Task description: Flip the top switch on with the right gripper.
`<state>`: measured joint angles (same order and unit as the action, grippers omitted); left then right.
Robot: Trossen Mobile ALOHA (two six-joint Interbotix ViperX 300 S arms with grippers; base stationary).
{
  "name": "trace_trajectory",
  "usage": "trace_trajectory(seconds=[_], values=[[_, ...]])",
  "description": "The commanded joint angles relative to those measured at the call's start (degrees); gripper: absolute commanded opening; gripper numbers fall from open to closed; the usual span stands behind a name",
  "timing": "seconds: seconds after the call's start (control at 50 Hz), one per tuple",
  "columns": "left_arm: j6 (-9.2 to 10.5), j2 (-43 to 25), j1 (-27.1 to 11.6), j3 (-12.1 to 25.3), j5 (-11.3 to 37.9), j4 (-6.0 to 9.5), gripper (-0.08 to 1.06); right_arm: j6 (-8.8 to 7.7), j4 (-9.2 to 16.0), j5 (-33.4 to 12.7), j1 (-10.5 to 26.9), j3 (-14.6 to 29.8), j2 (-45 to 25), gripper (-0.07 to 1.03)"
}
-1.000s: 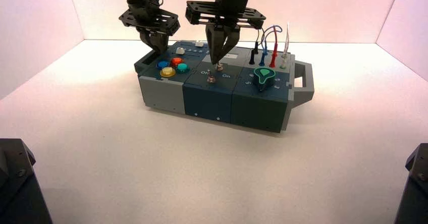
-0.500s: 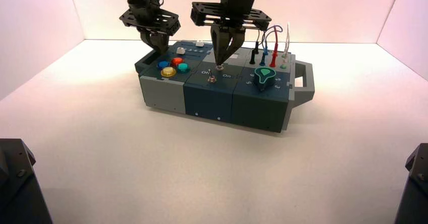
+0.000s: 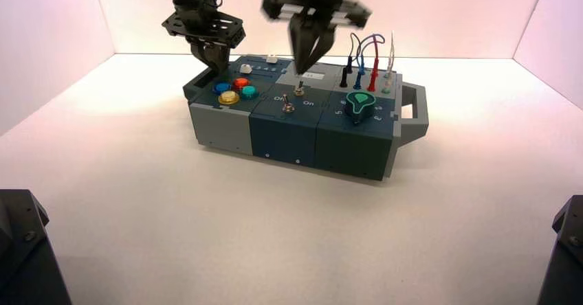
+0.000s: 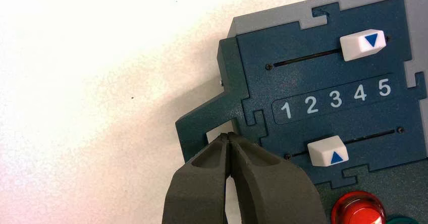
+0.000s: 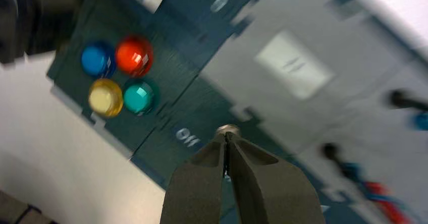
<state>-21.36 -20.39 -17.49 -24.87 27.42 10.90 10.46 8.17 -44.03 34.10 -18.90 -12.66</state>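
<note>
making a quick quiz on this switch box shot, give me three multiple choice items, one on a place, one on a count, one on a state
1. Where is the right gripper?
A. above the top switch
B. on the green knob
C. parked off the box

2. How many round coloured buttons sit in the cluster?
A. two
B. four
C. six

3. How are the left gripper fingers?
A. wide open
B. holding a wire
C. shut together

Answers: 1 A, the high view shows its tips over that toggle. 2 B, blue, red, yellow and teal. 3 C, the left wrist view shows the tips touching, empty.

Top switch (image 3: 300, 89) — small silver toggle, upright on the dark-blue panel.
</note>
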Motion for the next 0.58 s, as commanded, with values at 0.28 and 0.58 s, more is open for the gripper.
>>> trace_trajectory(seconds=[0.28,0.58], values=[[-0.88,6.6,-0.3,-3.3,2.1,-0.26,-0.03,-2.37,-0.3,-2.3,0.2,-3.3,7.3,-0.02],[-1.05,6.3,-0.3,-3.1,2.7,-0.97,-0.03,-2.11,0.1,-2.0,0.8,-6.2,8.0,-0.02]])
